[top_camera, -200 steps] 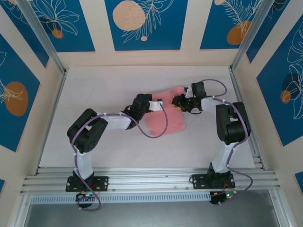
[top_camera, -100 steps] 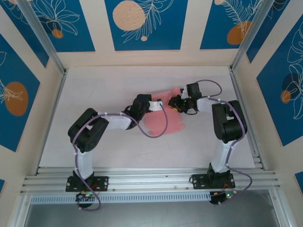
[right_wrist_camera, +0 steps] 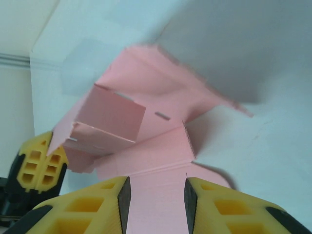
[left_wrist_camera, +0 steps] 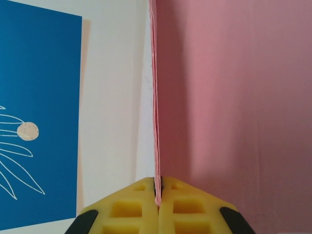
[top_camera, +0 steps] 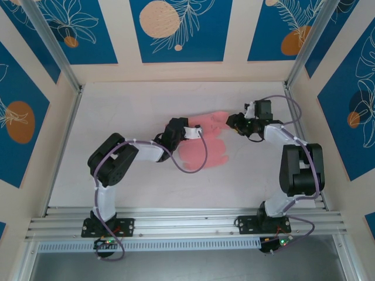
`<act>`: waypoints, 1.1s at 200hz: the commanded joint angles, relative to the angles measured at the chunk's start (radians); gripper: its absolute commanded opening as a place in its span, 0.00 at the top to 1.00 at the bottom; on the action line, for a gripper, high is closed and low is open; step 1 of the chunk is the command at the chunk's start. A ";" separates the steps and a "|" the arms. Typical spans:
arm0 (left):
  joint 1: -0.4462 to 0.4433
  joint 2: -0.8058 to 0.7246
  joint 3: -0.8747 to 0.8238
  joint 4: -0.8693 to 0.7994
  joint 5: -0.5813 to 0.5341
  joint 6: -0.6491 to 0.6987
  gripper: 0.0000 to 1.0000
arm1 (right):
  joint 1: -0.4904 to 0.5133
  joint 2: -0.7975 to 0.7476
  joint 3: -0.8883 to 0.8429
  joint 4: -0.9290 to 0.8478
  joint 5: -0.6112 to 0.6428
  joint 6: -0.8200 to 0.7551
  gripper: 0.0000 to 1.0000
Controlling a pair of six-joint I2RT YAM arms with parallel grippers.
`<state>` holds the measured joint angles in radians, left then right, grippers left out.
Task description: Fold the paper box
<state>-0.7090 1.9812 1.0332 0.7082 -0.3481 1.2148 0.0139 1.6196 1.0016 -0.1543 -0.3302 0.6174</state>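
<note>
**Item 1: box** point(top_camera: 211, 149). Salmon-pink card, a tabbed cut-out lying mostly flat on the white table point(top_camera: 117, 105), between the two grippers. In the right wrist view the box point(right_wrist_camera: 161, 146) spreads out just beyond the right fingertips, with slits and tabs showing. One panel at its far left is lifted off the table and stands tilted.

**Item 2: left gripper** point(top_camera: 196, 129). Yellow fingers point(left_wrist_camera: 122, 209) are pressed together on a thin edge of the box point(left_wrist_camera: 234, 97), and the card runs straight up from between the tips. The broad pink face is to the right of the fingers, and a blue wall panel point(left_wrist_camera: 39, 97) is to their left. In the right wrist view the left gripper point(right_wrist_camera: 46, 156) sits at the lifted panel's lower left corner.

**Item 3: right gripper** point(top_camera: 230, 122). It is at the box's far right edge. Yellow fingers point(right_wrist_camera: 97, 204) stand apart at a moderate gap point(right_wrist_camera: 156, 195). Pink card shows through the gap, beyond the tips, and no pinch on it is visible.
</note>
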 commanded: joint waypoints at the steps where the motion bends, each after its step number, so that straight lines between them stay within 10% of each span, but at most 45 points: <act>1: 0.002 0.021 -0.021 0.067 0.011 0.042 1.00 | -0.049 -0.011 0.037 -0.069 -0.037 -0.046 0.63; 127: 0.003 0.035 -0.024 0.116 0.013 0.069 1.00 | -0.064 0.584 0.509 -0.067 -0.297 -0.011 0.65; 220: 0.006 0.070 0.005 0.117 -0.016 0.074 1.00 | -0.041 0.425 0.252 0.098 -0.363 -0.037 0.65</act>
<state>-0.7090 2.0251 1.0164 0.8120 -0.3500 1.2766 -0.0261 2.1403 1.3087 -0.1078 -0.6456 0.6006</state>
